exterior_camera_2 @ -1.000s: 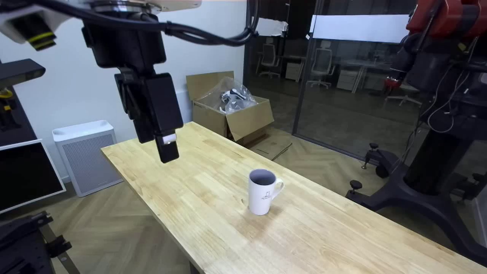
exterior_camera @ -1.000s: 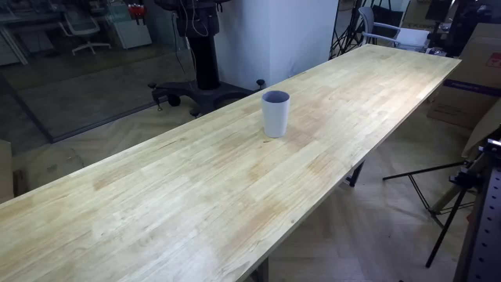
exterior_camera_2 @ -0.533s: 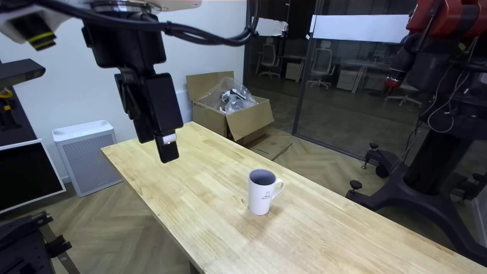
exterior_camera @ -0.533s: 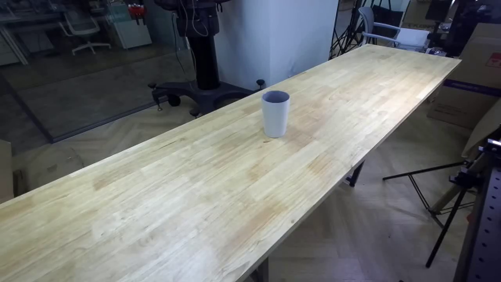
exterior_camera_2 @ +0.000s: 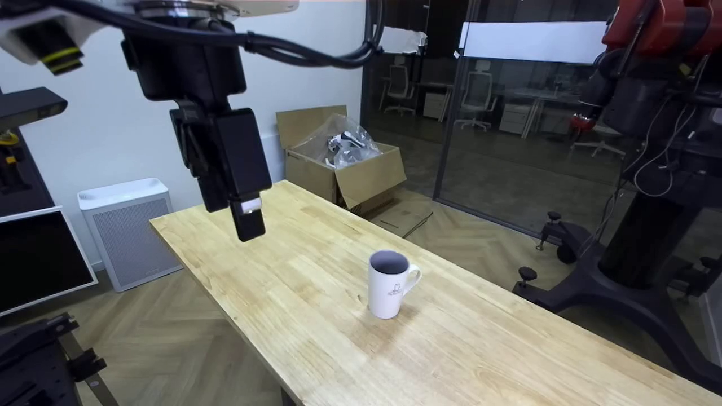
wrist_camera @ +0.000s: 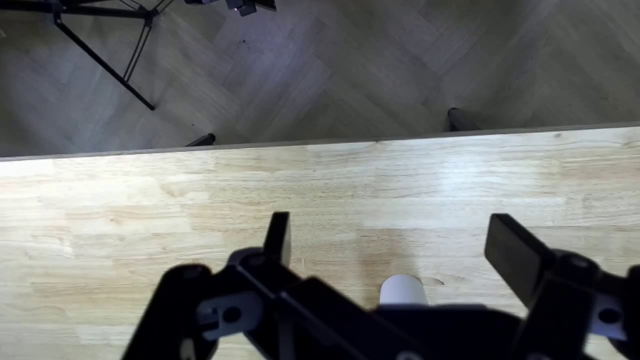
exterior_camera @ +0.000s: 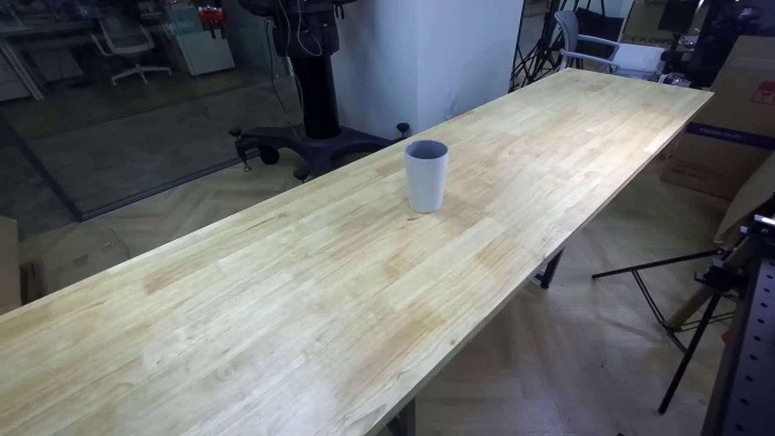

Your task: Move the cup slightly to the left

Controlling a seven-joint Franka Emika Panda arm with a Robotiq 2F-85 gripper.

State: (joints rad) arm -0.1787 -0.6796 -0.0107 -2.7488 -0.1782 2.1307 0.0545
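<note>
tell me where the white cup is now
In an exterior view, the tall white handled cup stands upright on the pale wooden table, right of the black gripper and left of the black wheeled stand in the picture.

Glare whitens part of the table (wrist_camera: 470,175) beside dim floor (wrist_camera: 340,75); the tool (wrist_camera: 388,232) looks soft-focused.

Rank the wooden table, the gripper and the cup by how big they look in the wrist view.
1. Wooden table
2. Gripper, looming large because it is so close
3. Cup, only partly showing
</note>
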